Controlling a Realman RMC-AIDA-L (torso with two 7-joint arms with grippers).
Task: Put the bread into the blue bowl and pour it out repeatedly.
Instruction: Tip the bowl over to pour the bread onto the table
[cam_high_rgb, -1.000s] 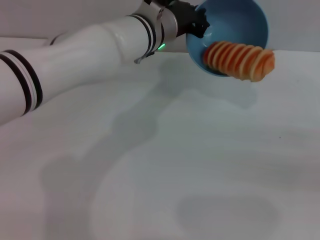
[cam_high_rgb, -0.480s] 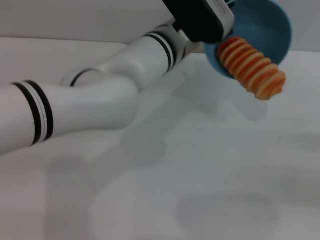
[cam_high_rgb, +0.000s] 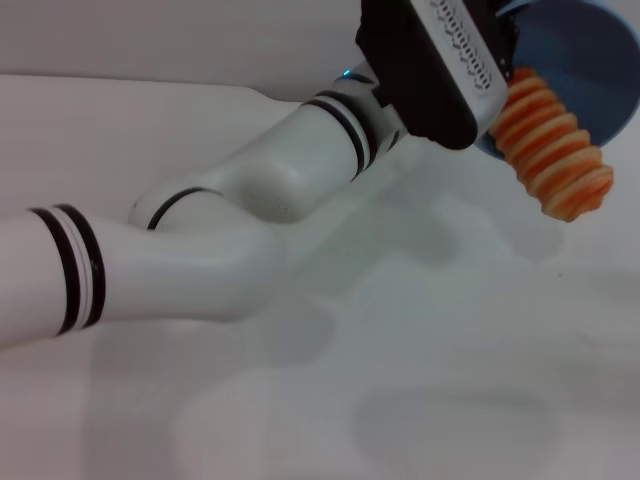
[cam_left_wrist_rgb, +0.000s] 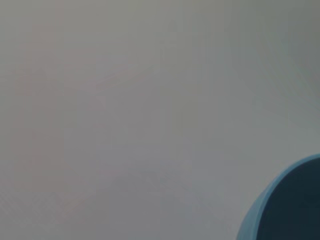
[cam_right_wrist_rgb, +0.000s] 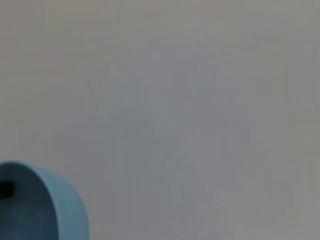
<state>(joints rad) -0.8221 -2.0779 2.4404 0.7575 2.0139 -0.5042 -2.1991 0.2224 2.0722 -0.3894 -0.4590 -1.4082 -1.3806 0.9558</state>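
The blue bowl (cam_high_rgb: 592, 52) hangs tipped on its side above the table at the far right of the head view. My left gripper (cam_high_rgb: 508, 35) is shut on its rim, mostly hidden behind the black wrist housing (cam_high_rgb: 440, 60). The bread (cam_high_rgb: 556, 146), orange-tan and ridged, sticks out of the bowl's mouth and slants down over the table. Part of the bowl's rim shows in the left wrist view (cam_left_wrist_rgb: 260, 215) and in the right wrist view (cam_right_wrist_rgb: 67, 200). My right gripper is out of view.
The white table (cam_high_rgb: 400, 350) stretches under the bowl and bread. My left arm (cam_high_rgb: 230, 230) reaches across the table from the left edge to the upper right.
My left arm has swung the bowl up and to the right and tipped it further. The bread has slid farther out of the bowl's mouth.
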